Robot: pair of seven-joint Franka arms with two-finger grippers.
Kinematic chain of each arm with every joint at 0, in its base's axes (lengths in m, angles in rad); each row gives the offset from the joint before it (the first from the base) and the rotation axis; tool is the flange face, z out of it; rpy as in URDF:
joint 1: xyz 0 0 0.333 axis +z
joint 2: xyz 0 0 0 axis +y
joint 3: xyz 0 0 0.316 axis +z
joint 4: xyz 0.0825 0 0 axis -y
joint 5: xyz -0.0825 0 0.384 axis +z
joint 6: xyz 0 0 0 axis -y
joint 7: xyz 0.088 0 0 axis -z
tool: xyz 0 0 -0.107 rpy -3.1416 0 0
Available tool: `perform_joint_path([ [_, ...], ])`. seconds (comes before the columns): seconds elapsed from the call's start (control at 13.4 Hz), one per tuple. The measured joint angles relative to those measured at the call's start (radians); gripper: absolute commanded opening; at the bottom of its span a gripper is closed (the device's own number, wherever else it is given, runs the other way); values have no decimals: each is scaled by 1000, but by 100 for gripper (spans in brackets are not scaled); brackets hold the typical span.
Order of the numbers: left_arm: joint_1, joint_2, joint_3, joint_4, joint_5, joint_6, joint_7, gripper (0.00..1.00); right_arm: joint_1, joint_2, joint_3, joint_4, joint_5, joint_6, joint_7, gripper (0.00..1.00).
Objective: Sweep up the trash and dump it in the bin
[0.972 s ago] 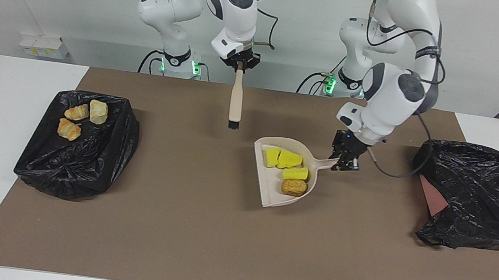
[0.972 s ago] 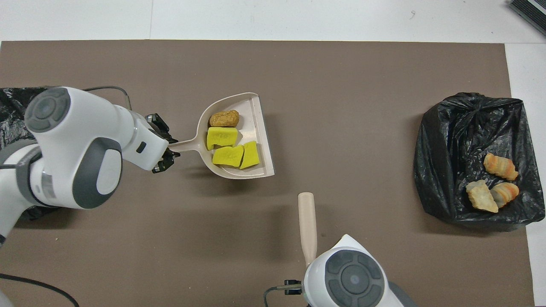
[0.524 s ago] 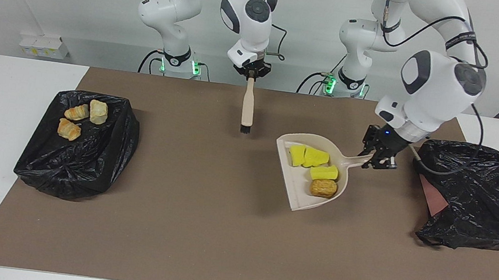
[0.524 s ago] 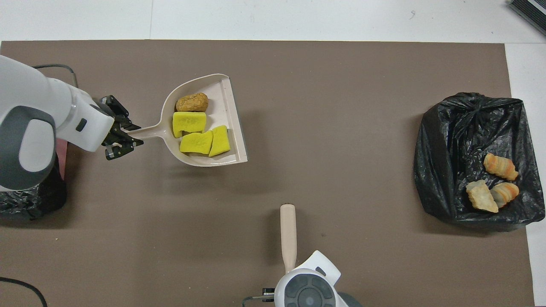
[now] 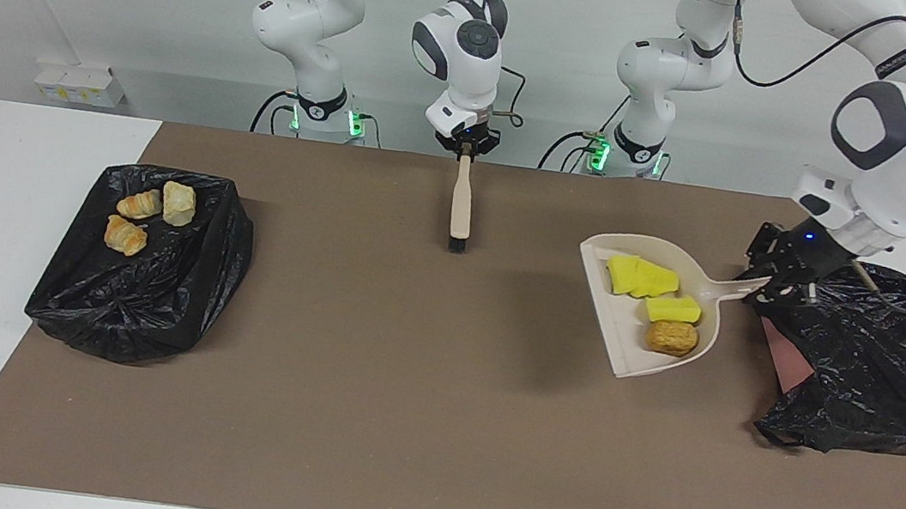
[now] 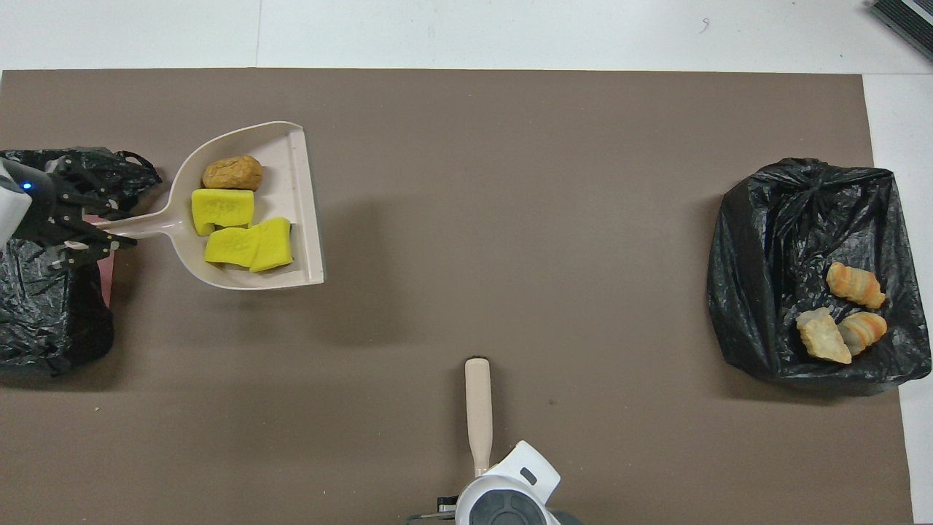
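Left claw [image 5: 769, 285] is clamped on the dustpan [image 5: 632, 346] handle, w/ the pan raised well off the counter [image 5: 398, 421] and the claw itself over the edge of the black bin bag [image 5: 862, 374] at the left arm's end. In the pan you've got 3 yellow sponge chunks [image 5: 652, 288] and 1 brown bun-like lump [image 5: 672, 338], all resting toward the handle end, approx level. The other 3 bread-like pieces [image 5: 142, 216] already sit on the 2nd black bag [image 5: 137, 293] at the right arm's end, so this load looks like the last of the trash. To dump well, get the pan's open lip over the bag, not just the handle; right now the lip points away from it, toward mid-counter, so I'd say you need to carry further or turn the wrist before tipping. Keep the pan level or lip-up while moving, since the chunks are loose and light and could slide out the open front. The bag looks slumped and flat w/ a reddish patch showing at its edge, so aim for the middle and tip slowly. Right claw [image 5: 466, 148] is closed on the brush [image 5: 462, 204], hanging bristles-down over the counter near the robots; leave it waiting, clear of the path.
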Motion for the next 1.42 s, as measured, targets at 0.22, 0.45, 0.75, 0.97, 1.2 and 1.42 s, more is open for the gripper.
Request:
perform_joint_path([
  [0.22,109,22,1,64,0,-63,90,0,4,0,0,-28,-1,55,-6,66],
  [0.45,209,46,5,104,13,-81,164,0,4,0,0,-31,-1,56,-12,100],
  [0.75,306,67,13,159,100,-109,206,0,-12,-1,-6,-9,-40,64,-12,100],
  [0.97,350,82,15,201,183,-93,224,0,-119,-2,-10,40,-107,60,-14,100],
  [1.2,358,100,17,231,301,-22,254,0,-267,-2,-15,112,-170,29,-42,100],
  [1.42,358,112,11,233,447,80,295,0,-421,20,-17,197,-233,8,-157,100],
])
